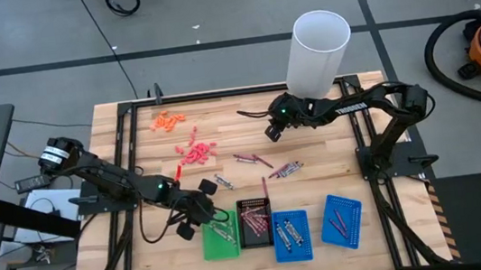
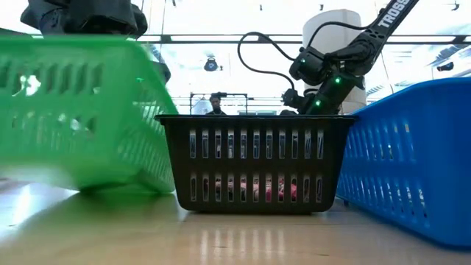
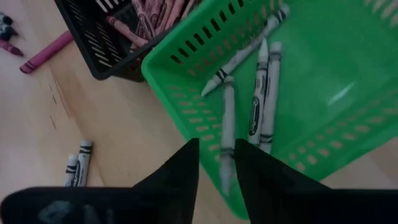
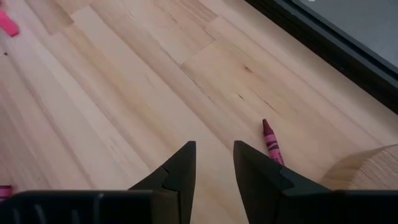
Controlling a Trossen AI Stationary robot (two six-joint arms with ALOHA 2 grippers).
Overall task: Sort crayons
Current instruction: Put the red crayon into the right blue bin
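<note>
My left gripper (image 1: 196, 205) hangs over the near-left of the surface (image 1: 154, 177), right at the rim of the green tray (image 1: 220, 237). Its fingers stand narrowly apart and a grey crayon (image 3: 227, 127) lies just ahead of the tips, resting on the tray's rim among the other grey ones — I judge it freed, not held. I am placed here because grey goes in green; the wrist view shows several grey crayons (image 3: 260, 93) already lying on that tray's floor.

Just right of it stands the black tray (image 1: 253, 223), packed with pinkish-red sticks (image 3: 152, 12), then two blue trays (image 1: 291, 235) further right, each with a few crayons. Two more grey crayons (image 3: 78, 163) lie on the bare wood beside the green tray, and a maroon one (image 3: 43, 53) near the black tray's corner.

In the middle of the surface loose crayons (image 1: 284, 170) are still scattered — sorting is partway, I judge. The orange bits (image 1: 167, 120) and coral bits (image 1: 195, 150) at the far left are not mine to sort.

My right gripper (image 1: 273, 131) waits at the far side, fingers somewhat apart and empty, over bare wood with one maroon crayon (image 4: 270, 140) just ahead. The white cylinder (image 1: 316, 52) stands close behind that arm and crowds its reach.
</note>
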